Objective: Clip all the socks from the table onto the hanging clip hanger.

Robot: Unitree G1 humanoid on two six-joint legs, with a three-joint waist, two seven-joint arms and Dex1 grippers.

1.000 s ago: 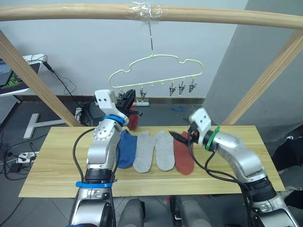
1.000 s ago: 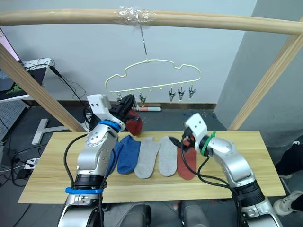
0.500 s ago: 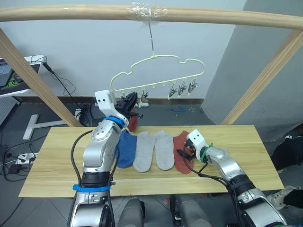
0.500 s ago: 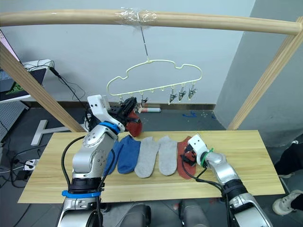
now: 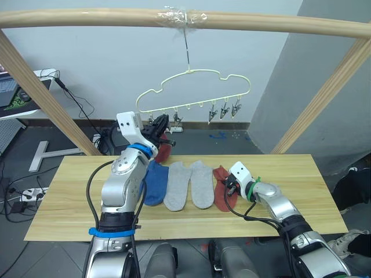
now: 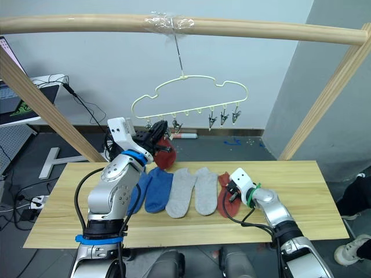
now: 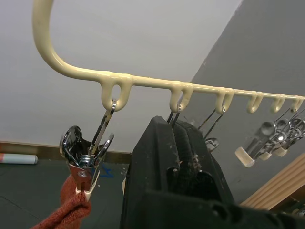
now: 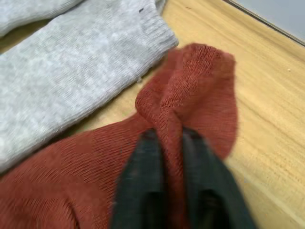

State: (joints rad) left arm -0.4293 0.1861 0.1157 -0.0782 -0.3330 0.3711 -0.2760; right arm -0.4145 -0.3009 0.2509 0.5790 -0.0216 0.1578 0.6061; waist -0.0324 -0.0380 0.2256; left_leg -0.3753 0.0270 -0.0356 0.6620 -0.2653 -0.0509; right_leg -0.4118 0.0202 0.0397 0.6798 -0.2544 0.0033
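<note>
The pale-yellow clip hanger (image 5: 197,73) hangs by its hook from the top pole. A rust red sock (image 5: 164,150) dangles from its leftmost clip (image 7: 85,160). My left gripper (image 5: 159,124) is raised to that end of the hanger, shut, its tips (image 7: 174,126) covering the second clip. On the table (image 5: 75,208) lie two blue socks (image 5: 155,182), two grey socks (image 5: 175,185) (image 5: 202,184) and a second rust red sock (image 5: 221,194). My right gripper (image 5: 227,186) is down on that sock, shut on a pinched fold of it (image 8: 167,138).
The round wooden pole (image 5: 87,17) spans the top, with slanted poles at the left (image 5: 35,81) and right (image 5: 324,92). Three free clips (image 5: 223,110) hang at the hanger's right end. Cables and a stand lie on the floor behind the table at left.
My right arm came down onto the red sock on the table and its fingers closed on it, bunching the fabric. The left gripper stayed at the hanger.
</note>
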